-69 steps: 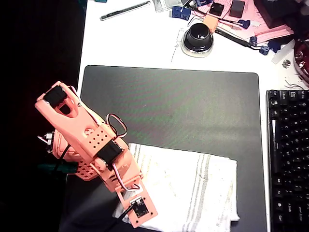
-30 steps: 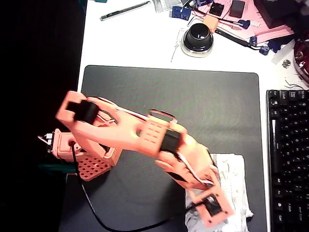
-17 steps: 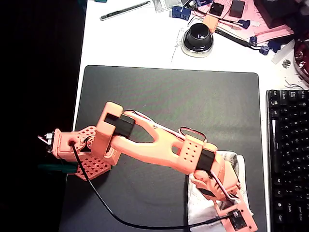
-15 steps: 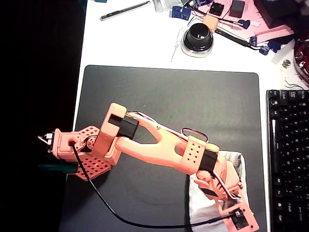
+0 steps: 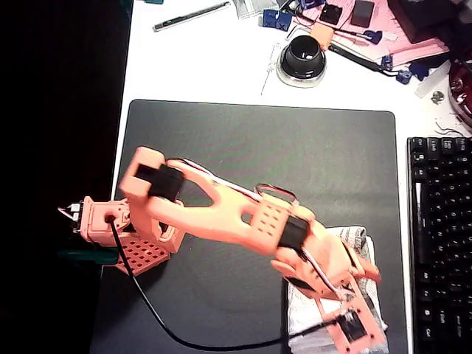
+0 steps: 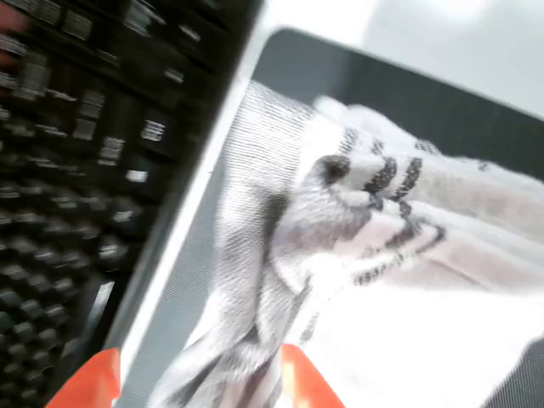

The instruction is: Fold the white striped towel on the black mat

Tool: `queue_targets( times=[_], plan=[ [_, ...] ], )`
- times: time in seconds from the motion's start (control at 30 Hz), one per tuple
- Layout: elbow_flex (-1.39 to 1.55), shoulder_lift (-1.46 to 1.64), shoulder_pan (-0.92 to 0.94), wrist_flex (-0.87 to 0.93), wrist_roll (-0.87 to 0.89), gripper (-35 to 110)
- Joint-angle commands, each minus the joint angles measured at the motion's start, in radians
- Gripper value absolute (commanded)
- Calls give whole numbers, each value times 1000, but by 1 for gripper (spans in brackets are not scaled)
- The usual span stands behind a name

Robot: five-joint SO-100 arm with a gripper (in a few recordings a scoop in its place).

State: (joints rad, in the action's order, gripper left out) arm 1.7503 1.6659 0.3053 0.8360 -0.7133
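Overhead, the orange two-finger gripper is open above the white grey-striped cloth towel on the flat black rectangular mat.

The overhead view is looking straight down from well above, taking in most of the mat, the white surface along the top and the keyboard at the right edge. The wrist view is riding close behind the orange fingers, facing the towel from near. Both are sharing the towel, the mat and the keyboard.
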Motion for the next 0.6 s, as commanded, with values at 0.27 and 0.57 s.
queue_targets(
  times=[0.27, 0.57],
  plan=[
    [225, 241, -92, 18, -318, 22],
    [14, -160, -164, -87, -348, 22]
  ],
)
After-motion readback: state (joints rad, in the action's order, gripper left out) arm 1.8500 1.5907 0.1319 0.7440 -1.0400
